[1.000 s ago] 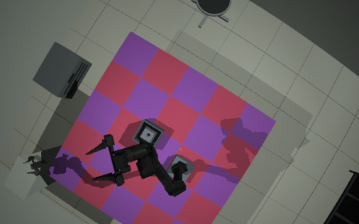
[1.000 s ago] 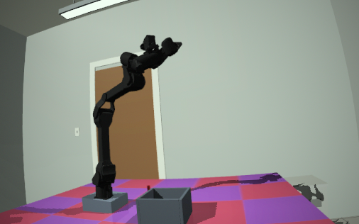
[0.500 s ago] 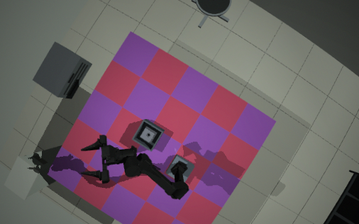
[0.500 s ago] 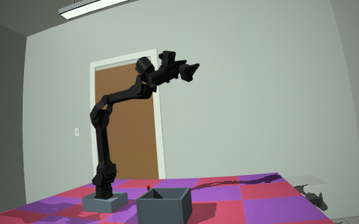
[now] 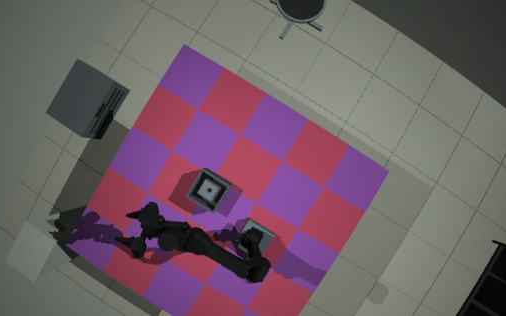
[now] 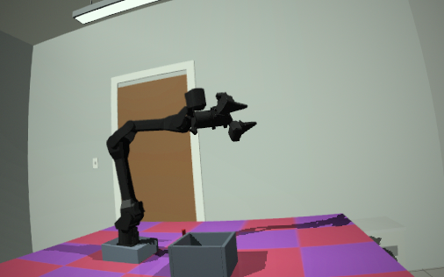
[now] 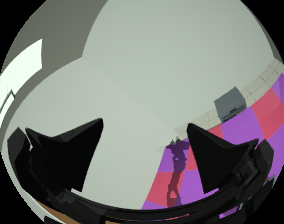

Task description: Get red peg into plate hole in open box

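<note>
The red peg [image 6: 183, 231] [image 5: 214, 237] is mostly hidden. In the exterior view its top shows upright behind the box, and in the top view a bit of red shows beside the arm. The open grey box [image 5: 196, 182] [image 6: 197, 262] stands on the checkered surface. The light plate [image 5: 214, 194] with a dark hole at its middle lies at the box bottom in the top view. My gripper [image 5: 122, 227] [image 6: 251, 115] [image 7: 145, 123] is wide open and empty, high above the surface. It points roughly level, away from the peg and past the box.
The arm's grey base [image 5: 267, 233] [image 6: 118, 252] stands near the box on the checkered surface [image 5: 278, 130] [image 6: 266, 238]. A grey cabinet [image 5: 75, 97] [image 7: 229, 104] stands beyond the surface's edge. A pale block [image 5: 30, 250] is at the lower left in the top view.
</note>
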